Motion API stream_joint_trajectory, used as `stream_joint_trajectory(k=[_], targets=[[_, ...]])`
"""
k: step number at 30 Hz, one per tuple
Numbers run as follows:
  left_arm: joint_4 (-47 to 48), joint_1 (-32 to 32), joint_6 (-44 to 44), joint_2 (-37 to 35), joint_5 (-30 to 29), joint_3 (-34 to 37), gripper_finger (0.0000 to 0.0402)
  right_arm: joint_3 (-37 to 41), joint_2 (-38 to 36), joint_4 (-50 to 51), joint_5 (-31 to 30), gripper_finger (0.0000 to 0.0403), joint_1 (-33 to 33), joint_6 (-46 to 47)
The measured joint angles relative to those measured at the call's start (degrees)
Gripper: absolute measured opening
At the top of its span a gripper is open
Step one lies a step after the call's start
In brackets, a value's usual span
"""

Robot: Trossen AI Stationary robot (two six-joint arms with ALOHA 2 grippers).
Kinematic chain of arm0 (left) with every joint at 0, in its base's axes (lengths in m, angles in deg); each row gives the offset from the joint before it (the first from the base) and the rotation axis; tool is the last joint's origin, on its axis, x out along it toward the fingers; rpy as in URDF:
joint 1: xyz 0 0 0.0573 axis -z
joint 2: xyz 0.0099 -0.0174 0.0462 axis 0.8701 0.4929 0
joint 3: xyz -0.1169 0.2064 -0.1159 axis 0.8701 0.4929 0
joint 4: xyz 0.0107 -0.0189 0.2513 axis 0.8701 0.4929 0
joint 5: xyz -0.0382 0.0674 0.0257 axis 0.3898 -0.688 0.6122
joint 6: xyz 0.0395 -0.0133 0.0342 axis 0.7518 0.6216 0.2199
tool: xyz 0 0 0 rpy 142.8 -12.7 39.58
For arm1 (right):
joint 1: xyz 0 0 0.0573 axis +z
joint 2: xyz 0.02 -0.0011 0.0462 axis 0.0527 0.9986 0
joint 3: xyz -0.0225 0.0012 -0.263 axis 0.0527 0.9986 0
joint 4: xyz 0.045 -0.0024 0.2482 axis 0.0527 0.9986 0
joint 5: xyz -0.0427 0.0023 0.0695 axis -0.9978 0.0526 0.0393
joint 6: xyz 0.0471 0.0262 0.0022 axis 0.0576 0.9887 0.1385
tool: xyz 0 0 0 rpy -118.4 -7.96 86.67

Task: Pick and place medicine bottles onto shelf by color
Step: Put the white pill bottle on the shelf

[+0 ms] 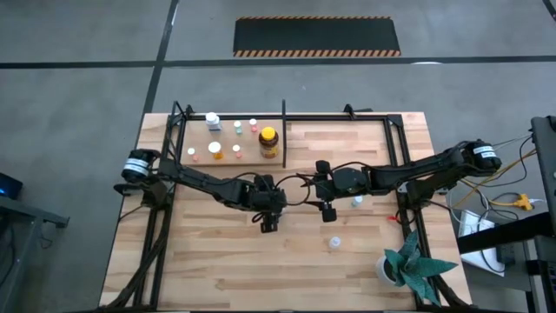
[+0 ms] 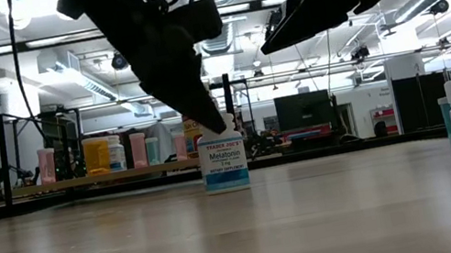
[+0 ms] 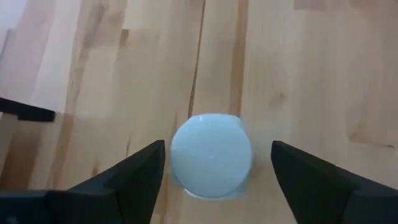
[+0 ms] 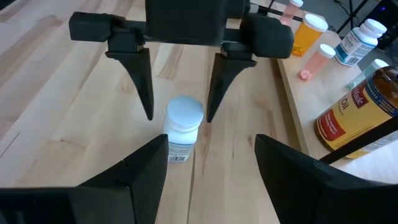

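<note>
The wooden table point(image 1: 217, 261) carries the shelf point(image 1: 234, 155), loose bottles point(image 1: 334, 243) — and a potted plant point(image 1: 408, 265).

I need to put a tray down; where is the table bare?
Bare: the near-left table, and the shelf board right of its divider. Crowded: shelf left of it with bottles, and the centre, where both grippers meet.

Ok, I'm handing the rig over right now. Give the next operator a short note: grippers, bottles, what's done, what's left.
Left gripper: open, lowered around the white-capped Melatonin bottle mid-table, fingers either side, not yet closed.
Right gripper: open, empty, hovering close by, facing that bottle.
Shelf: several small bottles and the amber jar already stand on its board, left of the divider.
Left to place: the Melatonin bottle, a pale blue bottle by the right arm, and a white bottle nearer the plant pot.
Next: probably close the left gripper and lift.
</note>
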Motion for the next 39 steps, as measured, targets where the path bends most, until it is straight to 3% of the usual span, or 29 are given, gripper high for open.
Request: stream_joint_trajectory(k=[12,21,27,33,39], targets=[[-0.63,0.02,-0.03,0.0,0.01,0.72,0.0158,0.02,0.02,-0.01,0.0,0.0231,0.0,0.55],[1.94,0.64,-0.27,-4.84,-1.44,0.37,0.0165,0.07,0.02,0.0,0.0,0.0231,0.0,1.03],[13.62,0.52,-4.57,-13.87,-12.43,0.81,0.0165,0.31,0.02,0.05,0.0,0.0231,0.0,1.06],[25.73,-0.51,-13.99,-24.36,-27.8,0.89,0.0165,0.48,0.07,-0.38,0.0,0.0231,0.0,1.46],[35.51,-5.55,-24.94,-32.4,-33.77,1.14,0.0165,0.5,0.07,-0.53,0.02,0.0231,0.0,1.55]])
